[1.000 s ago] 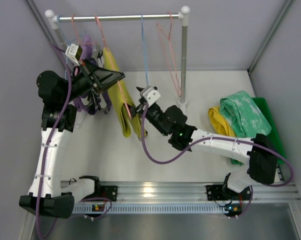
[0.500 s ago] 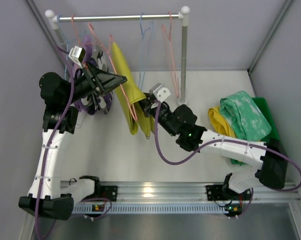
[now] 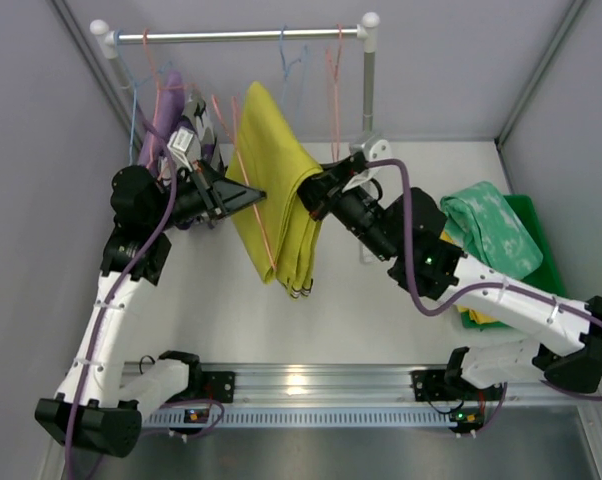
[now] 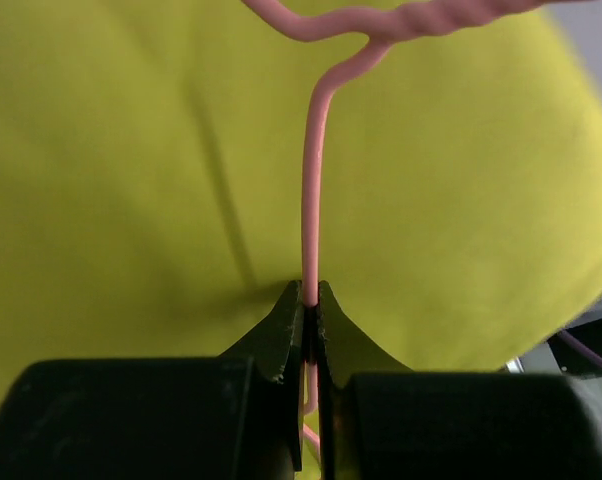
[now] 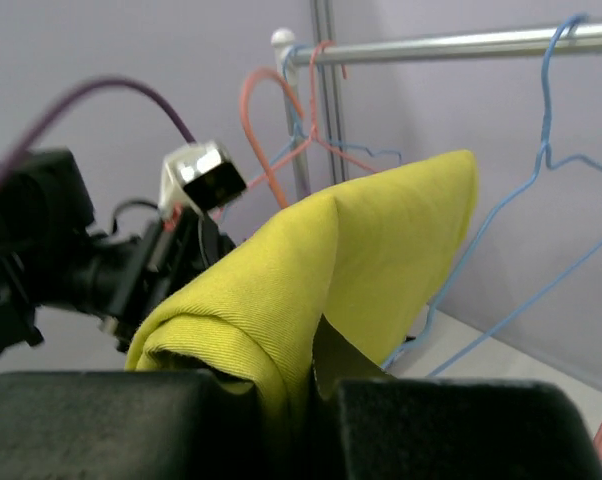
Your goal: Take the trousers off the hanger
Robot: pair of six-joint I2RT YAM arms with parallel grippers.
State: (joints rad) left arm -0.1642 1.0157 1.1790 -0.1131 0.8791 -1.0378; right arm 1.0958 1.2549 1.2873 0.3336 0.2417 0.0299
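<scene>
Left gripper (image 4: 311, 305): jaws were closed tight on a wire of the pink hanger (image 4: 314, 180), just under its twisted neck. Right gripper (image 5: 303, 365): jaws were clamped over a folded edge of the olive-yellow trousers (image 5: 371, 230) (the fold bulged out of the grip). From above, the garment draped over the hanger between the two grippers, with the left at its 9 o'clock and the right at its 3 o'clock. The mint green trousers (image 3: 491, 235) lay heaped at the 3 o'clock side of the tabletop (image 3: 211, 300).

Judged step: drawing the cloth off the hanger. This would go best with the left gripper holding the hanger fixed while the right pulled steadily toward 4 o'clock, keeping the cloth from snagging on the wire.
</scene>
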